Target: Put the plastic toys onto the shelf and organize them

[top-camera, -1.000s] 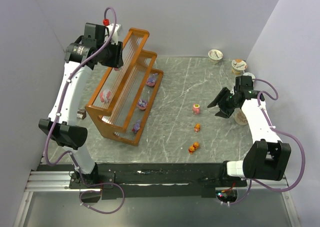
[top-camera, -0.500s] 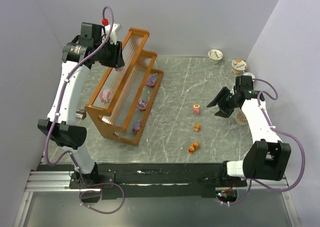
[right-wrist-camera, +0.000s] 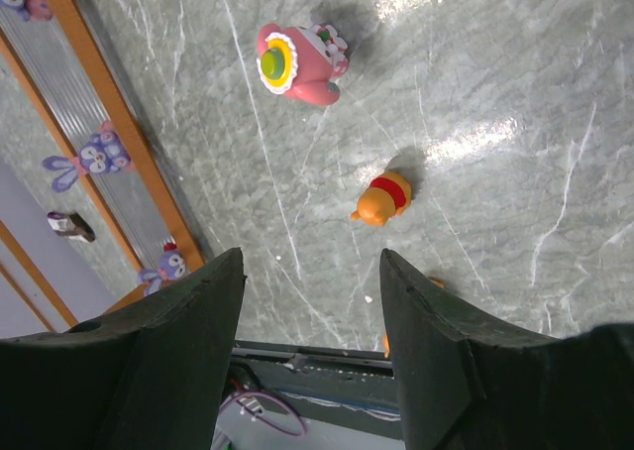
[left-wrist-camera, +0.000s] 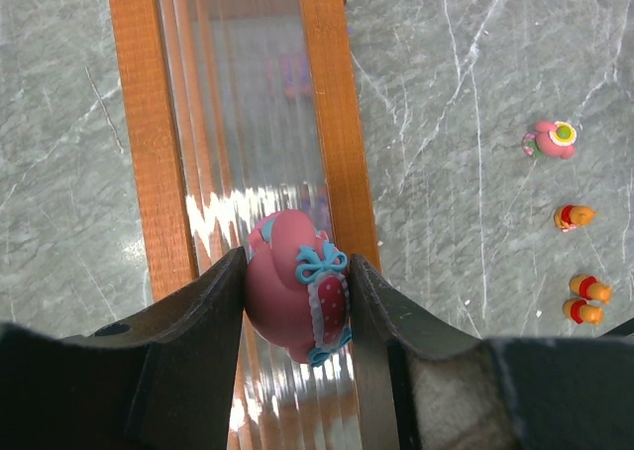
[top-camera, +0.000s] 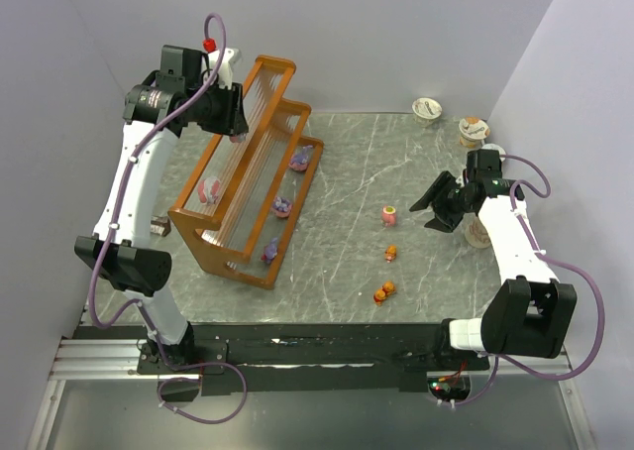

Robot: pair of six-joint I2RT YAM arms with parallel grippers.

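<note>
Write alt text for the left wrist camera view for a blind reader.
The left gripper holds a pink toy with a blue bow above the orange shelf. To the right, another pink toy and orange toys lie on the grey table.

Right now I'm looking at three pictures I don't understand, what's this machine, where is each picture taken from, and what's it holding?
Two white robot arms are bolted at the near edge of a grey marble-patterned table. One picture looks down from above; the other two come from cameras on the wrists, black fingers in view. The left gripper is clamped on a round pink plastic toy with blue bows, above the orange-brown wooden stepped shelf. Three purple toys and another pink one sit on its tiers. The right gripper is open and empty, above a pink toy with a yellow-green top and small orange toys on the table. Foil-lidded cups stand far right.
</note>
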